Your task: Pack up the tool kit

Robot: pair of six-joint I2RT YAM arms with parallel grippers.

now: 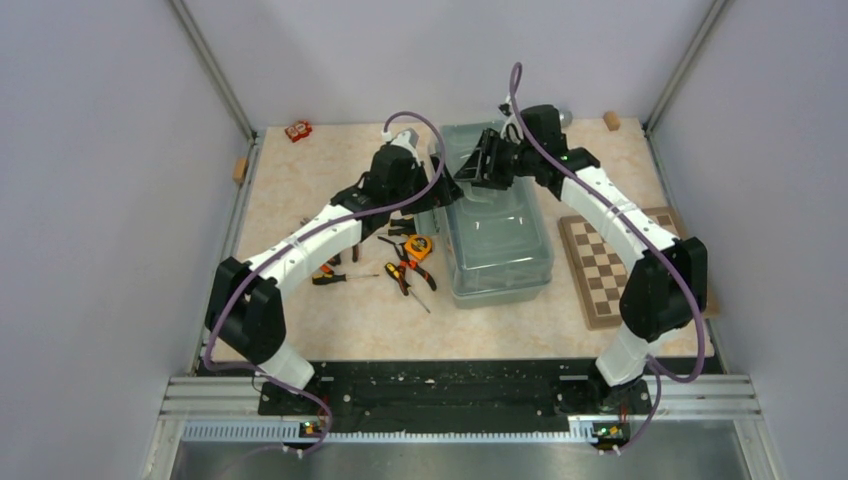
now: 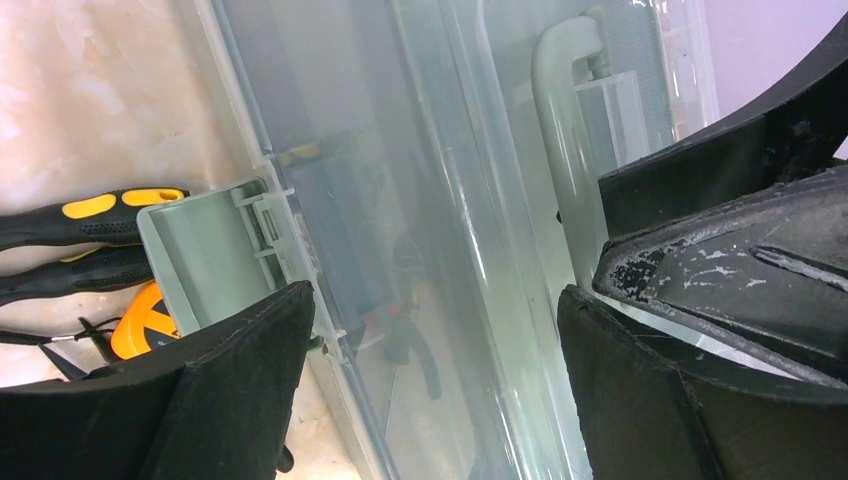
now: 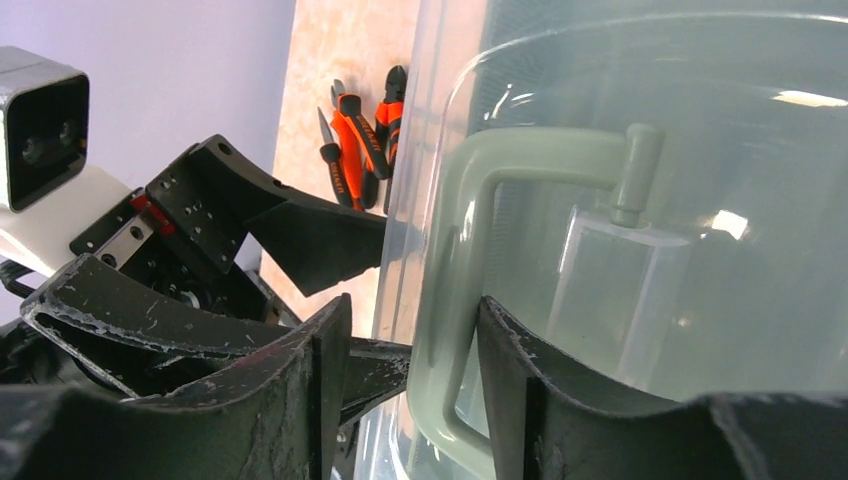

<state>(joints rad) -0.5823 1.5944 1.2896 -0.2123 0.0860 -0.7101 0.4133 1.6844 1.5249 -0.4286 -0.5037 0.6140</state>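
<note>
Top view: seeing the toolbox [image 1: 500, 285] at centre frame with its lid [image 1: 500, 220] apparently on. Finding pliers [image 1: 418, 272], screwdrivers [image 1: 335, 277] and tape measure [image 1: 418, 247] lying loose on the table [image 1: 300, 190] just left of the box. Spotting nothing packed. Noting both arms converging on the box's upper end, with the left gripper [image 1: 440, 192] at its left rim and the right gripper [image 1: 472, 165] over the lid. Ignoring the chessboard [image 1: 610, 265] at right of the box.

Left wrist: seeing the left gripper [image 2: 430, 390] spread wide, straddling the box's long edge and pinching nothing. Reading the latch [image 2: 205, 255] at left centre as flipped outward, so probably released. Catching screwdriver handles and the tape measure at the left edge, and the right gripper crowding in from the right.

Right wrist: seeing the right gripper [image 3: 415, 400] partly spread around the lid handle [image 3: 440, 300]. Noting the right-hand finger at or against the bar and a gap on the other side, so not clamping as far as visible.

Judging progress as early, at the opening step. Leaving lid up, all tools in, then lid shut and latched.
</note>
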